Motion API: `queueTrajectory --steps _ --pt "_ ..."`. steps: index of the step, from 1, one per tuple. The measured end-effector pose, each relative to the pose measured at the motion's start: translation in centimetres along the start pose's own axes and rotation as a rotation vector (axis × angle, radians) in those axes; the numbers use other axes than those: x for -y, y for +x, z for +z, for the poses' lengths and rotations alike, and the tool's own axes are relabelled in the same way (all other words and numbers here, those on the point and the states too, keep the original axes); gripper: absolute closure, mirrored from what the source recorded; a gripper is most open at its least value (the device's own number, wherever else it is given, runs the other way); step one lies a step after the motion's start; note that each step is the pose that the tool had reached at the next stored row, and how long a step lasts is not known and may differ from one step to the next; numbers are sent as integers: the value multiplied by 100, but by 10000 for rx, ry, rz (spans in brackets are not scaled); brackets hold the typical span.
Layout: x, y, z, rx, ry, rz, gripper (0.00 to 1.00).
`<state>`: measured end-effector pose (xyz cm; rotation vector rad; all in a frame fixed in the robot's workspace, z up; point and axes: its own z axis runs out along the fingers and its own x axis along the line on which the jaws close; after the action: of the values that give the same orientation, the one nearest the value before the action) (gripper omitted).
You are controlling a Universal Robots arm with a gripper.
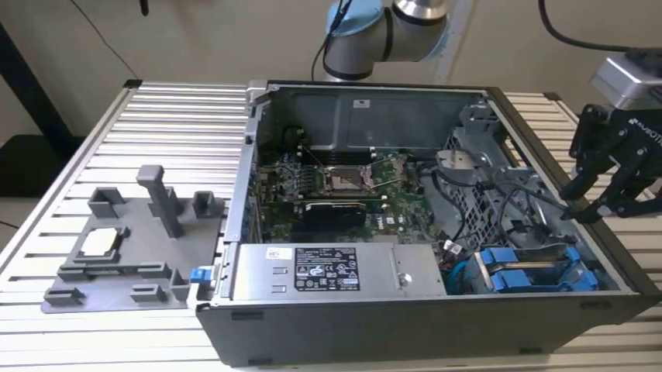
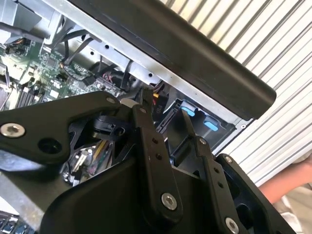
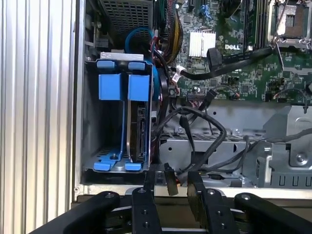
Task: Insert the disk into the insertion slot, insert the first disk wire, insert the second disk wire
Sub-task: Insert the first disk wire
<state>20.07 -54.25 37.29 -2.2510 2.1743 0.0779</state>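
Disk point(image 3: 140, 130) in yet?

By the look of it, yes. It stands on edge inside the insertion slot point(image 3: 122, 141) of the grey drive cage point(image 3: 87, 126), at a corner of the open computer case point(image 1: 414, 329) on the slatted tabletop point(image 1: 166, 116). I judge that step done.

And the two wires?

Black cables point(image 3: 200, 124) loop just beside the cage, close to the disk's end. Whether any is plugged into it I cannot tell, so I would count both as left to do.

How does the disk look?

It shows edge-on, a thin dark-and-silver slab in a bright blue carrier whose broad tab point(image 3: 139, 87) sticks out of the cage.

The hand point(image 1: 602, 203)?

It hovers over the case's wall near those cables, fingers point(image 3: 195, 190) partly apart. In the first wrist view a small dark cable end shows in the gap without filling it, and nothing looks clamped.
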Motion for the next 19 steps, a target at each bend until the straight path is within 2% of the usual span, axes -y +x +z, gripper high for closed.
queueTrajectory --steps 4,6,7,8,9,10,12,14,16,17,19 --pt "3 1 33 -1 -18 -37 60" --pt "3 1 34 -5 -40 -38 68" --pt "3 1 34 -3 -54 -37 68" --pt "3 2 29 -2 -67 -36 75" --pt "3 2 23 0 -75 -36 75" --pt "3 1 18 1 -76 -36 81" --pt "-24 0 16 1 -75 -37 81" --pt "-116 7 18 -2 -18 -39 81" --pt "-192 17 20 -3 76 -43 81" --pt "-217 26 23 -4 153 -46 81" --pt "-254 50 29 -13 364 -54 81"
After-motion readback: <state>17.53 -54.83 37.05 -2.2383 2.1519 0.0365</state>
